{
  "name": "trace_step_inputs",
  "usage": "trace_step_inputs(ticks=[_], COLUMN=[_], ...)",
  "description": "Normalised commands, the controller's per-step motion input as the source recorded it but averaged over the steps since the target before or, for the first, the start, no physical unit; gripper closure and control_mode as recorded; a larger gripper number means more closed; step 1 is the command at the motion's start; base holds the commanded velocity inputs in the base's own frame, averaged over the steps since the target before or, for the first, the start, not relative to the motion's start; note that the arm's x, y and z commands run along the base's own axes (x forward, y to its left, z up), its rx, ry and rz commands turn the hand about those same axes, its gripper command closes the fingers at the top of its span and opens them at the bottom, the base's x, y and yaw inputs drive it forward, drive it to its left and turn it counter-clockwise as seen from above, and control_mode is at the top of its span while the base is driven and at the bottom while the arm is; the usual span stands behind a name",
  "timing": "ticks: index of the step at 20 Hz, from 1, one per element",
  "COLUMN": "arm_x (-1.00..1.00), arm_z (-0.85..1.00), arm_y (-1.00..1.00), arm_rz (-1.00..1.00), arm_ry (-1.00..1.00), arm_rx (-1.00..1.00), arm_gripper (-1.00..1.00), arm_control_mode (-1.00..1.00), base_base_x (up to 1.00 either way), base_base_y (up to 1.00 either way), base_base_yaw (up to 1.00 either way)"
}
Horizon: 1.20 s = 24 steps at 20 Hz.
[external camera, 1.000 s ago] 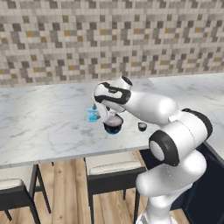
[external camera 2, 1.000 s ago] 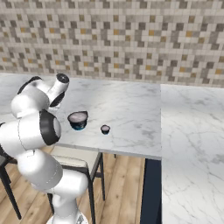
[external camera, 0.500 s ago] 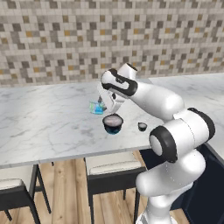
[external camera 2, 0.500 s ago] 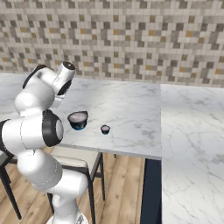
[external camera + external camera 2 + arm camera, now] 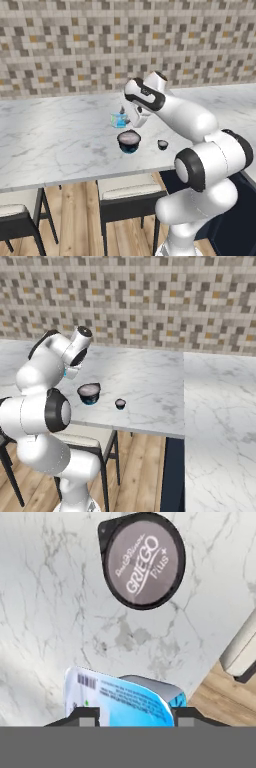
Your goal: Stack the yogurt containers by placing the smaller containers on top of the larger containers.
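My gripper is shut on the small light-blue boxy yogurt container, with one fingertip against each of its sides. The container hangs at the hand, just behind the wide dark round tub, and a sliver of it shows beside the wrist in the right base view. Beyond my fingers the tub's pale grey-pink lid reads "Griego plus+". On the marble counter the tub stands upright. The tiny dark cup sits to its right, near the front edge.
The counter's front edge runs just before the tub and cup, with stools tucked under it. A second marble counter runs along the right. A mosaic tile wall backs the counter.
The hand has swung up and to the right, carrying the light-blue container with it toward the tub. The tub and tiny cup have stayed put.
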Motion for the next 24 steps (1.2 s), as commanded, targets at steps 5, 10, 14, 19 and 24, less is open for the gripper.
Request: trace_step_inputs(ticks=[5, 10, 14, 19, 24], arm_x=[0.00, 0.00, 0.03, 0.01, 0.14], arm_z=[0.00, 0.00, 0.00, -0.02, -0.13], arm_y=[-0.30, -0.30, -0.25, -0.21, -0.06], arm_rz=[0.00, 0.00, 0.00, 0.00, 0.01], arm_ry=[-0.13, -0.05, 0.00, 0.00, 0.00], arm_rx=[-0.01, -0.01, -0.05, -0.06, -0.03], arm_gripper=[1.00, 1.00, 1.00, 1.00, 1.00], arm_control_mode=[-1.00, -1.00, -1.00, -1.00, -1.00], base_base_x=[0.00, 0.00, 0.00, 0.00, 0.00], base_base_y=[0.00, 0.00, 0.00, 0.00, 0.00], base_base_yaw=[0.00, 0.00, 0.00, 0.00, 0.00])
